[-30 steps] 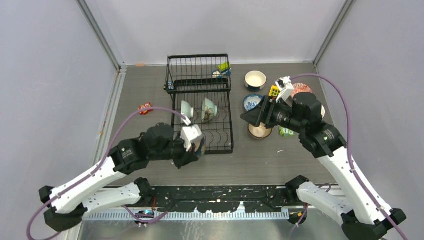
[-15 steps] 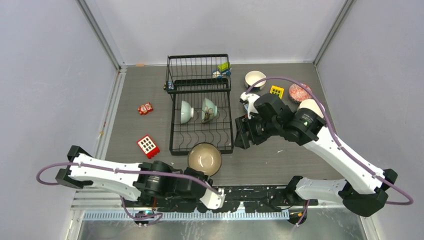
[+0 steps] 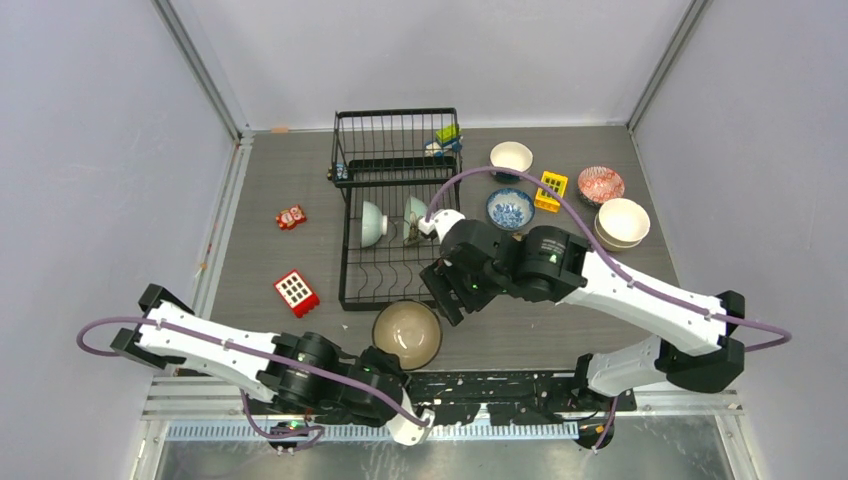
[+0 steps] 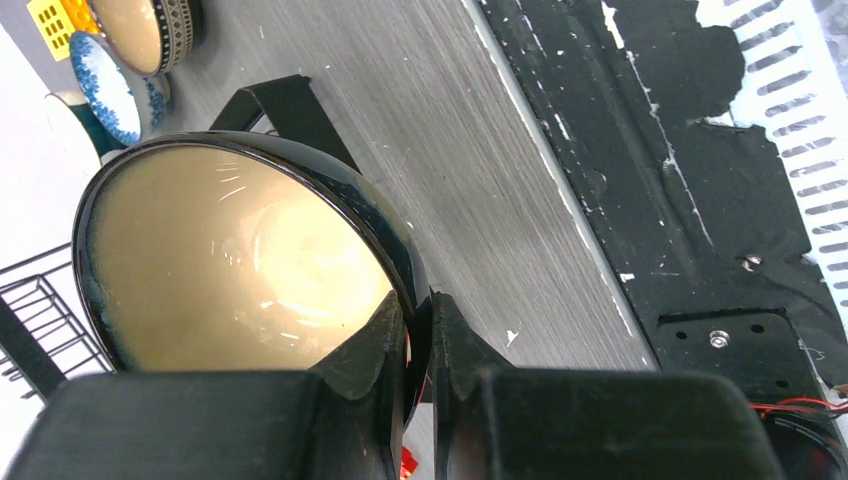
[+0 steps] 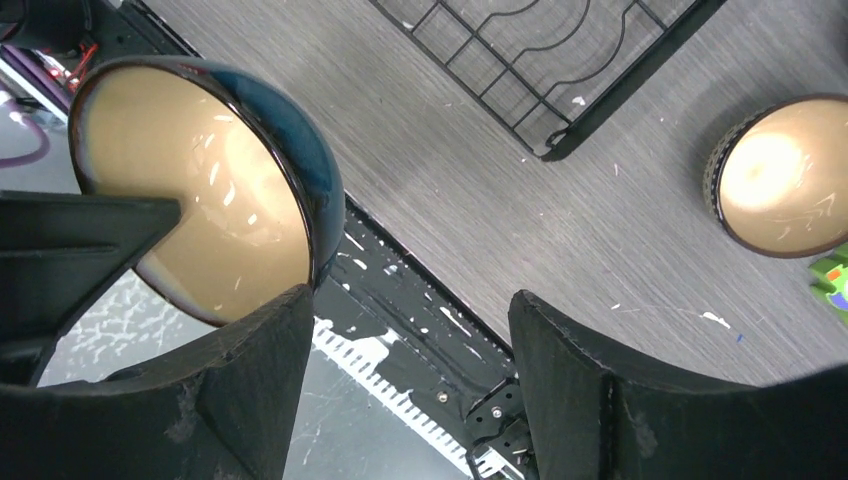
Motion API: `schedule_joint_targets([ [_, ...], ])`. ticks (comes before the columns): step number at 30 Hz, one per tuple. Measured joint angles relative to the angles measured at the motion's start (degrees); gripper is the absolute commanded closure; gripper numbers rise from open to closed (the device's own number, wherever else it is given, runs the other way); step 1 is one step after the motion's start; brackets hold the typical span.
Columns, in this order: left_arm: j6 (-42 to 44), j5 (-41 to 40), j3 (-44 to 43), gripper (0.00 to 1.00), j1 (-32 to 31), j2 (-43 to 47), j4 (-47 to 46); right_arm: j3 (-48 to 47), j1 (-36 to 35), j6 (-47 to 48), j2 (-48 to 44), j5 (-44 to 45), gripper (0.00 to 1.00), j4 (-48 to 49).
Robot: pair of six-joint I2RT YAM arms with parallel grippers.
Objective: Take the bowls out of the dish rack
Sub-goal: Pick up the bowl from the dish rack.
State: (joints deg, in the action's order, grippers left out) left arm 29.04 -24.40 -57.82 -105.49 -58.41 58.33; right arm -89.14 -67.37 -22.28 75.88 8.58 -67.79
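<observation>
Right pincer [image 3: 445, 295] swung toward seven o'clock, released, nearing the dish rack [image 3: 400, 183]; left pincer [image 4: 418, 315] clamps the rim of the brown bowl [image 4: 240, 260] for set-down.

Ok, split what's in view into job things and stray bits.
Job: dish rack; green bowl and pale bowl standing in it; brown bowl in the left gripper; white bowl, blue bowl, red bowl, cream bowl, already out.

Stray: red block; yellow block; small red toy; green block at the rack's back.

The worktop [image 3: 290, 170] is carrying the dish rack [image 3: 345, 262], a red block [image 3: 296, 292], a yellow block [image 3: 550, 187], and bowls [image 3: 509, 208] sitting right of the rack.
</observation>
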Motion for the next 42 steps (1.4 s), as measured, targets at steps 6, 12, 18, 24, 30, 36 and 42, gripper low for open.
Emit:
schedule_joint_targets([
  [6,-0.02,1.38,0.0,1.0,-0.22,1.18,0.68,-2.45,-3.15,-1.18,3.43,5.25,0.28,-0.07],
  [12,-0.04,2.64,0.0,1.0,-0.22,1.68,0.68,-3.76,-5.16,-1.86,5.92,7.04,0.3,0.02],
  [18,-0.09,3.74,0.0,1.0,-0.22,1.66,0.63,-4.13,-6.8,-2.27,6.78,7.23,0.36,0.55],
  [24,-0.24,4.07,0.0,1.0,-0.22,1.66,0.39,-4.0,-7.26,-2.95,7.78,7.08,0.44,1.46],
  [30,-0.66,4.09,0.0,1.0,-0.22,1.7,0.0,-2.67,-7.76,-3.61,9.73,6.38,0.46,2.78],
  [36,-1.64,4.5,0.35,1.0,-0.22,2.73,-1.81,-0.48,-8.81,-4.26,11.52,5.92,0.51,4.15],
  [42,-2.32,4.5,0.79,1.0,-0.22,3.43,-2.05,0.94,-9.62,-5.05,13.16,5.57,0.69,5.2],
])
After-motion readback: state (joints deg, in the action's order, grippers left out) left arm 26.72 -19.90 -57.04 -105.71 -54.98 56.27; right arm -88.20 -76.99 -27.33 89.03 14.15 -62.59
